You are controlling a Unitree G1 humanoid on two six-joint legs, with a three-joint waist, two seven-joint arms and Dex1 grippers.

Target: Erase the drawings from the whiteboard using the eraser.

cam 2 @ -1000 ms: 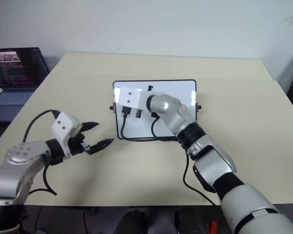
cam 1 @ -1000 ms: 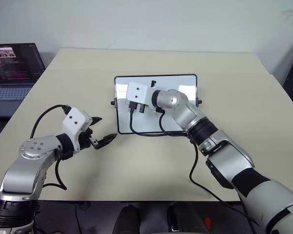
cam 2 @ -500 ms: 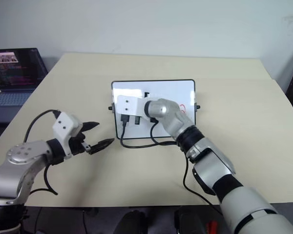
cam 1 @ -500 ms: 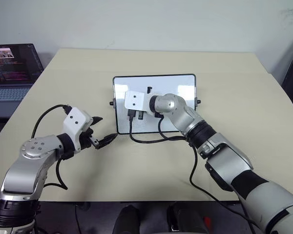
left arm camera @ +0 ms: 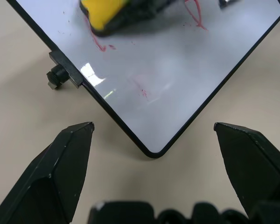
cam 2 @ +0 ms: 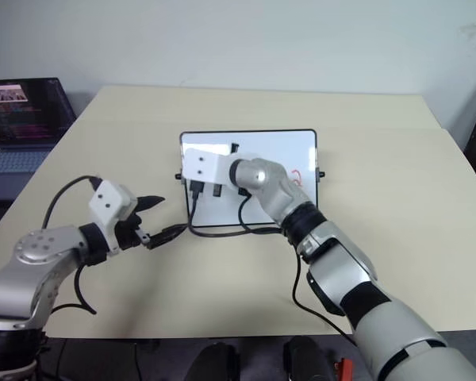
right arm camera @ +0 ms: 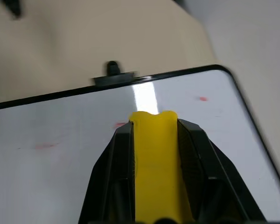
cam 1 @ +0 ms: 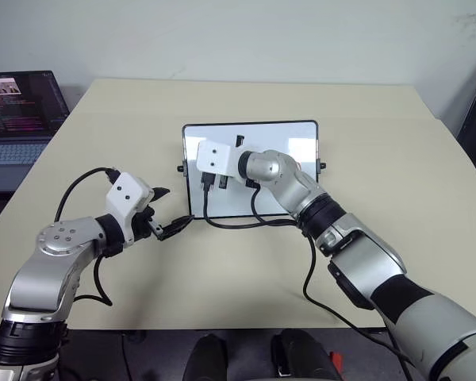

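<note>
The whiteboard [cam 1: 303, 146] lies mid-table, its glossy face ringed by a thin black frame. My right gripper [right arm camera: 154, 125] is shut on the yellow eraser [right arm camera: 155, 154], which presses on the board near its left edge. Smeared red drawings [left arm camera: 99, 43] remain beside the eraser [left arm camera: 107, 10], and a red scribble [cam 2: 296, 176] shows at the board's right end. My left gripper [cam 1: 171, 211] stands open just off the board's near left corner [left arm camera: 153, 151], with a finger to either side of it and nothing held.
An open laptop [cam 1: 20, 111] sits at the far left, off the table. Black cables [cam 1: 238, 223] from my right wrist trail over the board's near edge. A small black knob [left arm camera: 56, 77] sticks out from the board's side.
My right gripper has slid the eraser a little toward the board's left edge. The board has stayed in place. The left gripper has stayed where it was.
</note>
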